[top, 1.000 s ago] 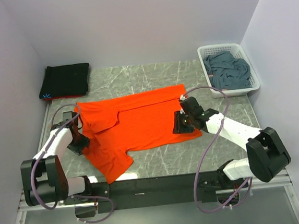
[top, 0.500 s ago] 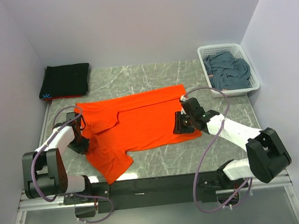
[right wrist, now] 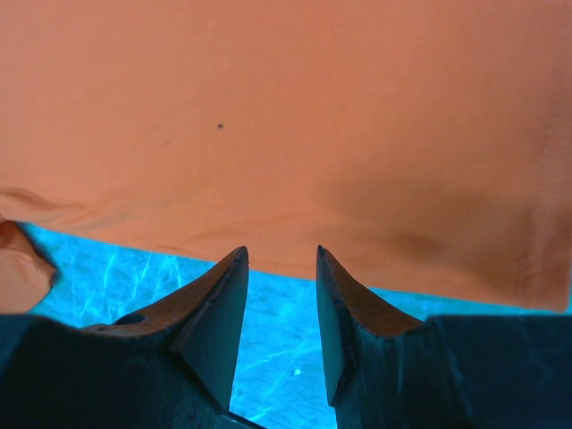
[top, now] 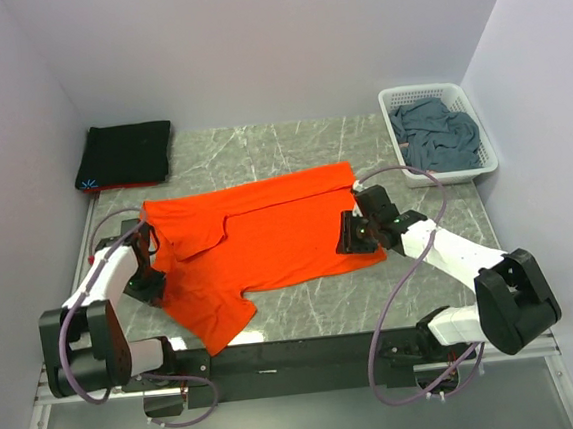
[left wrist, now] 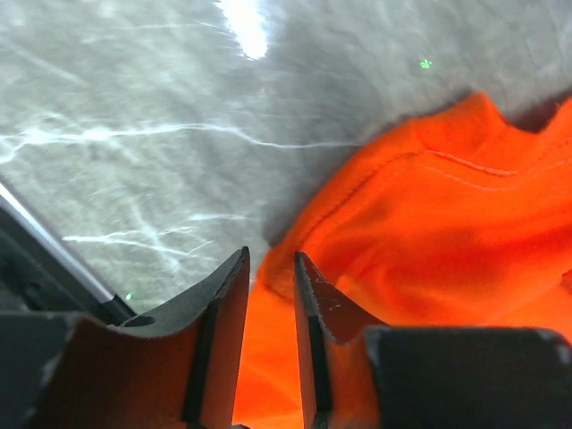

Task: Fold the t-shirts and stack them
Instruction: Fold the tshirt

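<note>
At the far left corner of the worktop [top: 291, 146] we see the black shirt [top: 126, 153] folded. The left pincer [left wrist: 268, 261] stands narrowly parted with the edge of the orange shirt [top: 268, 231] between its fingers; we cannot tell whether it pinches. The orange shirt lies spread in the middle. The right pincer [right wrist: 281, 255] is released, its tips just short of the hem. The blue-grey shirt [top: 440, 136] sits crumpled in the basket [top: 418, 90].
</note>
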Controlling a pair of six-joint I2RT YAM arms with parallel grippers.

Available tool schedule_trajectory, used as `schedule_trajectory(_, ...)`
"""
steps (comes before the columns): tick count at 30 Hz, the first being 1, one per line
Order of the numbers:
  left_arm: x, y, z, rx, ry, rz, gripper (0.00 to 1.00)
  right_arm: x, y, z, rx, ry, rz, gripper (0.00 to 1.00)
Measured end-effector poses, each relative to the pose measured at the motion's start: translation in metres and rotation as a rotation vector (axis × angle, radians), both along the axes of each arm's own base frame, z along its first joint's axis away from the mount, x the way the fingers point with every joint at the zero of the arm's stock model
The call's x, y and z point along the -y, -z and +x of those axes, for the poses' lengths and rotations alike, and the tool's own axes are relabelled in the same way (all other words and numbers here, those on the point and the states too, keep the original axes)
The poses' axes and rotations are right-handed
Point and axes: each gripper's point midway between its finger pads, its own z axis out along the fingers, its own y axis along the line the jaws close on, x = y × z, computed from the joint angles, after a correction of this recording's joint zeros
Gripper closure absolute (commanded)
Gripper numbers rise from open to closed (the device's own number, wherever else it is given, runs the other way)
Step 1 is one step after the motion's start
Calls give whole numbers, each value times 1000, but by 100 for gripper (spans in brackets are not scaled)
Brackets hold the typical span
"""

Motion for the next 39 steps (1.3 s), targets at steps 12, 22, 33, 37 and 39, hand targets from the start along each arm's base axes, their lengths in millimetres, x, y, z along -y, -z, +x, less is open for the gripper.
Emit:
schedule_trajectory(12,-19,-13,-6,50,-115,-2,38,7,-2,2,6,26,8,57)
schedule_trajectory(22,-19,-13,24,122,-11,-24,32,4,-7,4,24,18,32,57)
schedule_trajectory(33,-24,10,27,44,-2,-20,45,4,-7,4,24,16,33,57)
schedule_trajectory(37,-31,9,23,31,-27,5,46,3,-7,4,24,16,34,57)
schedule_trajectory(39,-35,9,21,28,-44,14,46,3,-7,4,25,15,35,57)
